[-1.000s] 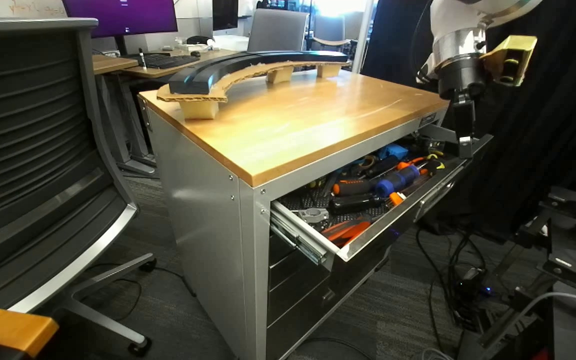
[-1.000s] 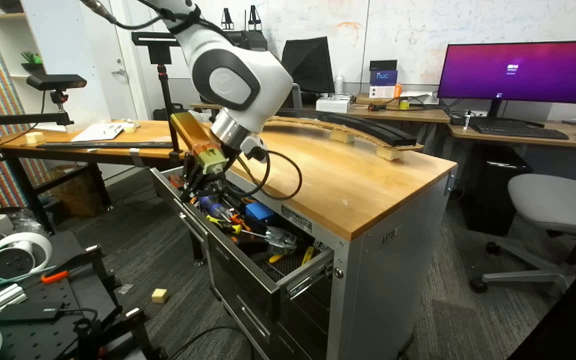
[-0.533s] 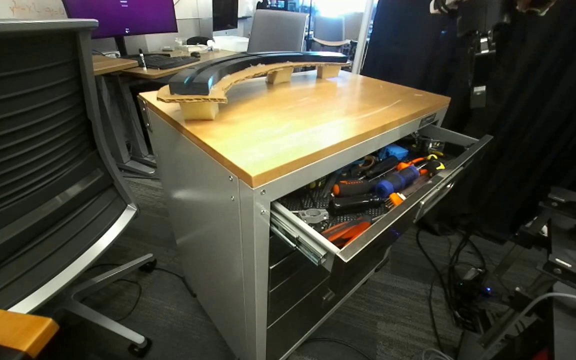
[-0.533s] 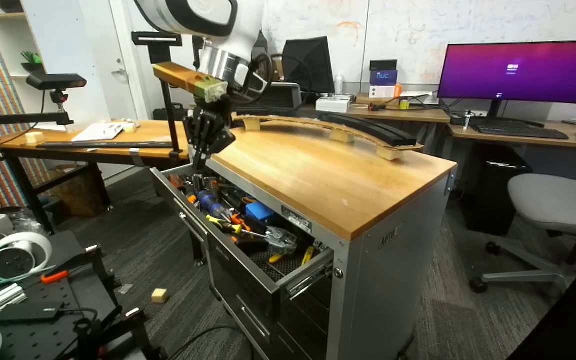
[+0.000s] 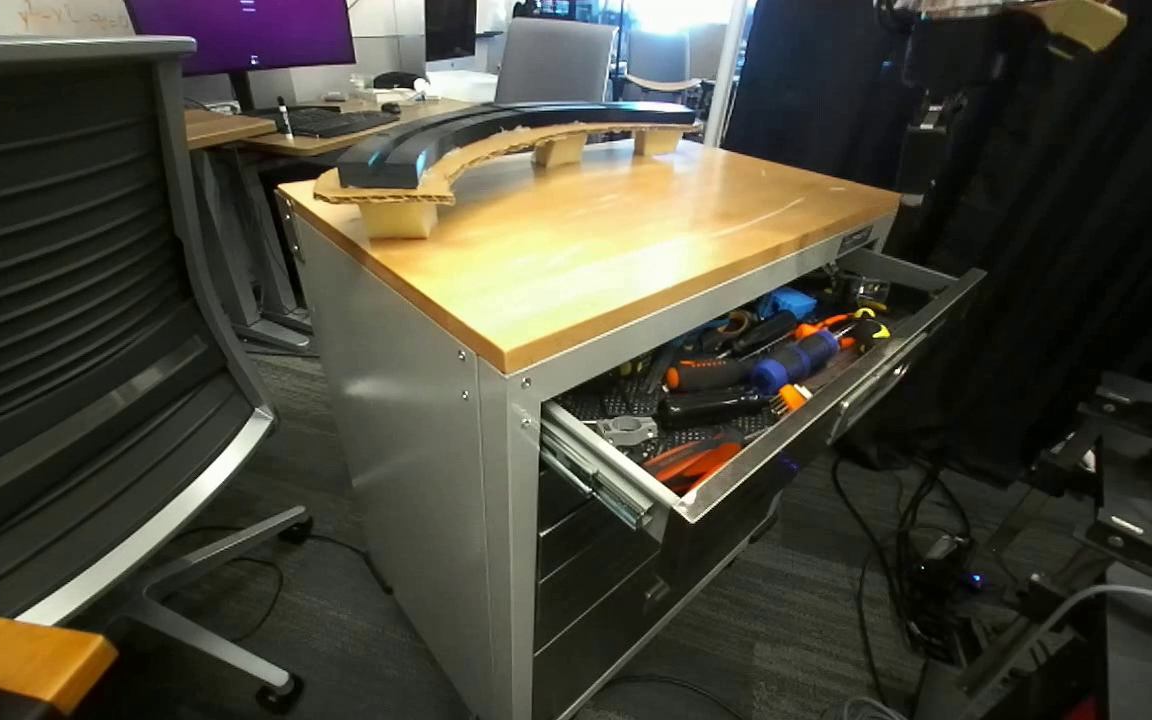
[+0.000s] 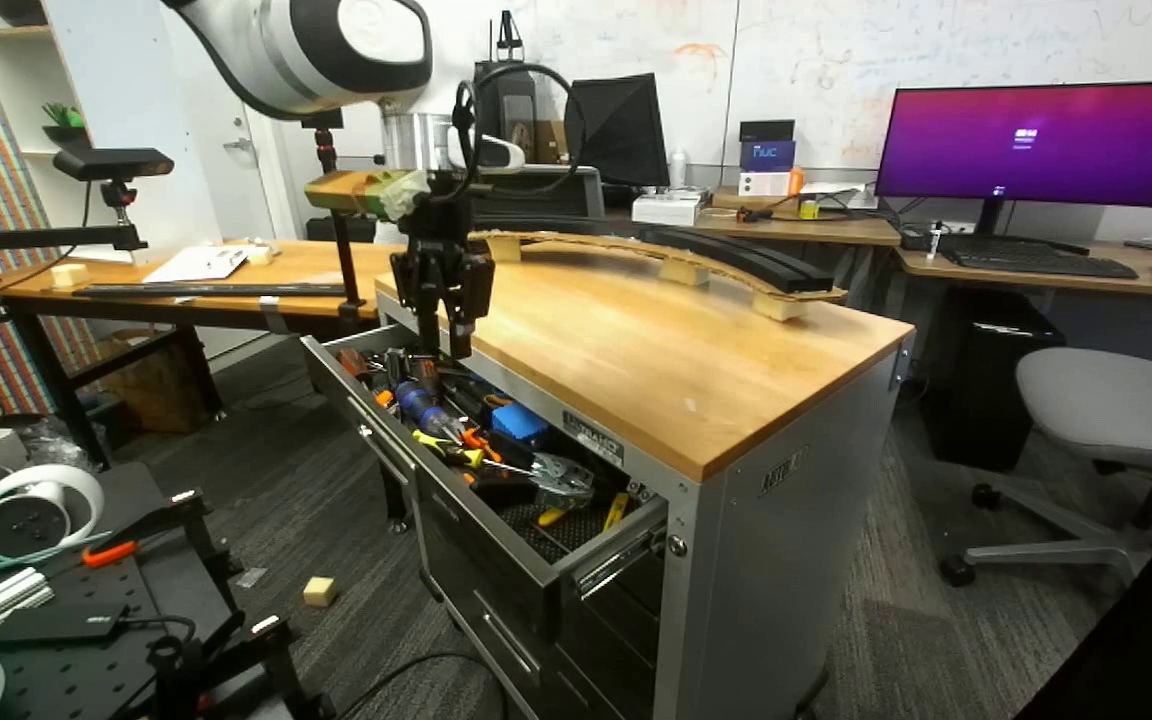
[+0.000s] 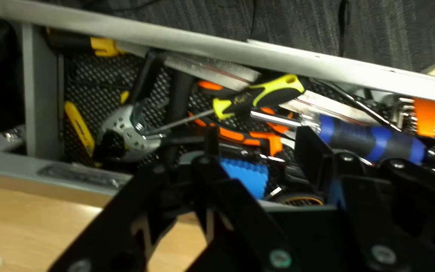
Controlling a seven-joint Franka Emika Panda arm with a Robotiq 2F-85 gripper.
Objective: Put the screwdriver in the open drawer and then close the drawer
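The grey metal drawer is pulled open in both exterior views; its front rim shows [image 5: 766, 447] [image 6: 476, 512] and also crosses the top of the wrist view [image 7: 210, 48]. A black-and-yellow screwdriver [image 7: 270, 94] lies inside among other tools, its thin shaft pointing left in the wrist view. It shows small in both exterior views [image 5: 872, 332] [image 6: 446, 447]. My gripper [image 6: 444, 345] hangs fingers down above the drawer, by the cabinet's wooden edge. In the wrist view the gripper [image 7: 257, 139] is open, with nothing between its fingers. In an exterior view it is dark against the curtain.
In the drawer lie a blue-and-black handled tool [image 7: 368, 138], orange-black tools [image 5: 706, 375], a blue block [image 6: 518, 423] and a hex-key set [image 7: 427, 117]. The wooden top [image 6: 616, 330] carries a curved black piece on cardboard [image 5: 506, 130]. A camera post stands behind the arm.
My gripper has risen from low at the drawer's front, and has turned from tilted to hanging straight down, shifting toward the wooden top. The drawer and the tools look unmoved.
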